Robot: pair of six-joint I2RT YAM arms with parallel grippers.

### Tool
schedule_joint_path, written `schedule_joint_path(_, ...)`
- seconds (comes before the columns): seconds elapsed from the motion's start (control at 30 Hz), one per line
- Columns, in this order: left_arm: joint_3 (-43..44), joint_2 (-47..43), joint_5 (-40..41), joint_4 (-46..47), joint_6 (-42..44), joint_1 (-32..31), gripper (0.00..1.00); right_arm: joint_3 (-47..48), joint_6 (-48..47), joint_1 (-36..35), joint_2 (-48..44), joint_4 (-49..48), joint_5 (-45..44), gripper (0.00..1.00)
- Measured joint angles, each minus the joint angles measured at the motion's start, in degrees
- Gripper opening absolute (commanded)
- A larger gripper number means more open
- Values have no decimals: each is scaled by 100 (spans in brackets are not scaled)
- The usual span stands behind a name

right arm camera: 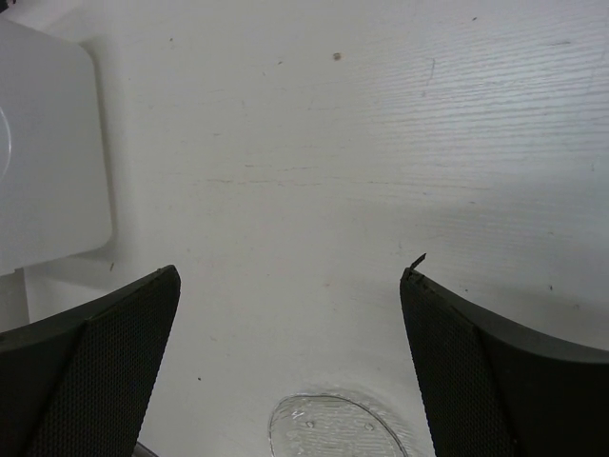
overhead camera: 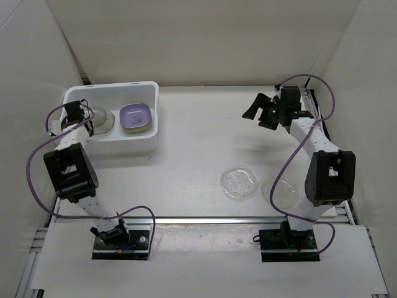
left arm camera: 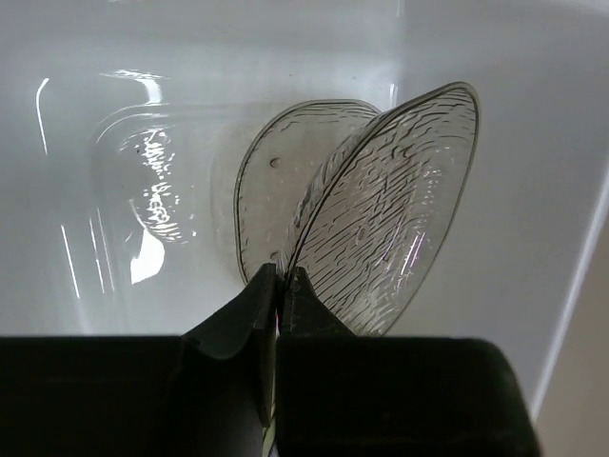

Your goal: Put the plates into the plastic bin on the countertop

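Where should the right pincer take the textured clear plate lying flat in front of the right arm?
On its rim, coming straight down. The textured clear plate lies flat and shallow on the countertop, so only its edge offers a pinch: one finger inside, one outside. Probably the far-left edge, since a second clear plate sits close on its right. The right pincer stands open.

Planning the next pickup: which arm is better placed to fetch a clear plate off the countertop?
Right. The right tool is open, with both plates on its side; the left tool is shut on a plate in the bin.
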State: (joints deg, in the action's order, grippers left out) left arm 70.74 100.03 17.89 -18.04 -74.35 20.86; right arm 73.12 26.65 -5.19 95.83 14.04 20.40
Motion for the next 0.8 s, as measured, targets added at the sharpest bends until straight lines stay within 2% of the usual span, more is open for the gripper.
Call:
schedule_joint_path(0.2,505,743,-17,-168,-389,9,10,-81,50,74,-162,98,-243,99)
schedule_joint_path(0.3,625,883,-33,-302,-479,7,24,-94,63,74,-175,173,-313,99)
schedule_joint_path(0.33,697,911,-39,-361,-487,4,34,-98,66,74,-177,216,-339,99)
schedule_joint_path(0.43,890,925,-59,-450,-474,2,54,-249,57,74,-251,302,-409,99)
schedule_joint_path(0.47,938,925,-59,-442,-476,2,68,-326,52,72,-297,350,-442,99)
schedule_joint_path(0.6,1001,859,-81,-439,-404,2,90,-621,-35,72,-518,581,-549,99)
schedule_joint_path(0.63,1001,828,-90,-446,-389,2,99,-680,-66,74,-560,629,-551,99)
schedule_joint_path(0.8,1036,509,-249,-487,-46,-39,99,-1132,-308,72,-721,859,-435,99)
